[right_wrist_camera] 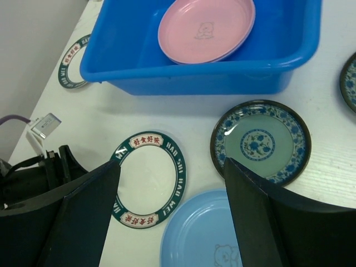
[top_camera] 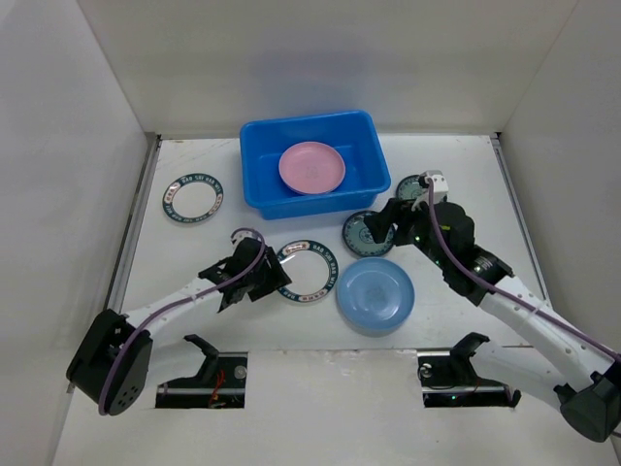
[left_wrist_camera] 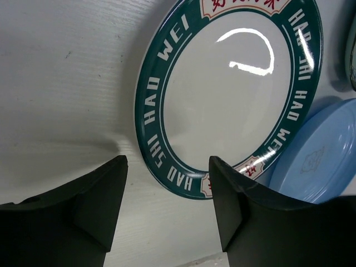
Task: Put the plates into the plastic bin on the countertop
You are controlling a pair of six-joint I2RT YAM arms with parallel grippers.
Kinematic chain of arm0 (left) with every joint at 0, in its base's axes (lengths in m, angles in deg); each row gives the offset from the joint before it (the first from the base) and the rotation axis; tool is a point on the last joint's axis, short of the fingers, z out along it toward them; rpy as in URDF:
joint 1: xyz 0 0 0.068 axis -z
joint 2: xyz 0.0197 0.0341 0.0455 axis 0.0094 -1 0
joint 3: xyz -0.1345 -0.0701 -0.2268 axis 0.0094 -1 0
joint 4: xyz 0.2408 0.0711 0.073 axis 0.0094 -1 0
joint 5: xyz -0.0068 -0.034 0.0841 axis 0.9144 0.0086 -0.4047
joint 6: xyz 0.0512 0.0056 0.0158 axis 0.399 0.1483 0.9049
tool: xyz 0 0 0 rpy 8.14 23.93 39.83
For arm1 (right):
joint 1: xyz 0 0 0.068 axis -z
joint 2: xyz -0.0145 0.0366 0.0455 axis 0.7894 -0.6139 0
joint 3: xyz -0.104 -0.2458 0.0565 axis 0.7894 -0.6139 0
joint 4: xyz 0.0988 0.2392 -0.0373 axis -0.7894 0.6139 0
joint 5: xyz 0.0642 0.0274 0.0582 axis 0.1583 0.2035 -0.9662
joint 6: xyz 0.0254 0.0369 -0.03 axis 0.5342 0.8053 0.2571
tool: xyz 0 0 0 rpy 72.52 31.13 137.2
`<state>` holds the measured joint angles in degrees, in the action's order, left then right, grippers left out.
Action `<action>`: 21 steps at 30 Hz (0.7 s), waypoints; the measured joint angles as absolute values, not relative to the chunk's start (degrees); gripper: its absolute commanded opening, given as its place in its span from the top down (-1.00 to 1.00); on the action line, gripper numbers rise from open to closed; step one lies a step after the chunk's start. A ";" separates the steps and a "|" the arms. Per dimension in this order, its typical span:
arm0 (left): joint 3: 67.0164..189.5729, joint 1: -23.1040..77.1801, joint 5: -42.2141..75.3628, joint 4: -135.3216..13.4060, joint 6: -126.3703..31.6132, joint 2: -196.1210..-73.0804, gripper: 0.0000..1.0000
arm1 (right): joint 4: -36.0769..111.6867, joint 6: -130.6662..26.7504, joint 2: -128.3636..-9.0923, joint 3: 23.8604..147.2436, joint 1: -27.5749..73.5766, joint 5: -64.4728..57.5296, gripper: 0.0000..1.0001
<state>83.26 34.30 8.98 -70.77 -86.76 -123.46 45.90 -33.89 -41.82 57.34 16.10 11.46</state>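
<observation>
From above, the left gripper (top_camera: 275,283) covers the left edge of the near white plate (top_camera: 312,271). The rim lettering is too small to read there, and whether the fingers touch the rim cannot be told. The right gripper (top_camera: 382,227) hides part of one teal patterned plate (top_camera: 360,238), and the right arm (top_camera: 505,291) covers much of the other teal plate (top_camera: 414,184). In the left wrist view the light blue plate (left_wrist_camera: 322,156) runs off the right edge. In the right wrist view the blue bin (right_wrist_camera: 167,78) is cut by the top edge and hides part of the far white plate (right_wrist_camera: 71,64).
</observation>
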 measured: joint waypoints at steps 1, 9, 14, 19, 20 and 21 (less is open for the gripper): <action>82.91 34.25 9.11 -69.76 -86.98 -124.16 0.00 | 45.90 -33.60 -40.92 56.64 16.42 11.50 -0.61; 81.21 33.03 9.83 -63.49 -88.35 -128.49 0.79 | 46.77 -32.53 -39.35 53.01 17.63 11.52 -0.61; 80.97 32.18 10.60 -60.71 -89.51 -127.71 1.00 | 47.06 -32.34 -39.68 52.90 18.04 11.46 -0.61; 80.97 32.00 10.55 -65.91 -89.71 -119.29 1.00 | 47.01 -32.38 -42.45 52.94 18.44 11.35 -0.61; 81.14 31.91 10.33 -67.82 -89.69 -116.65 1.00 | 47.01 -32.40 -43.17 52.97 18.44 11.17 -0.61; 81.62 31.91 10.05 -70.00 -89.64 -114.42 1.00 | 47.01 -32.42 -43.83 53.03 18.44 11.11 -0.61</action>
<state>81.62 31.91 10.05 -70.00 -89.64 -114.42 47.01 -32.42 -43.83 53.03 18.44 11.11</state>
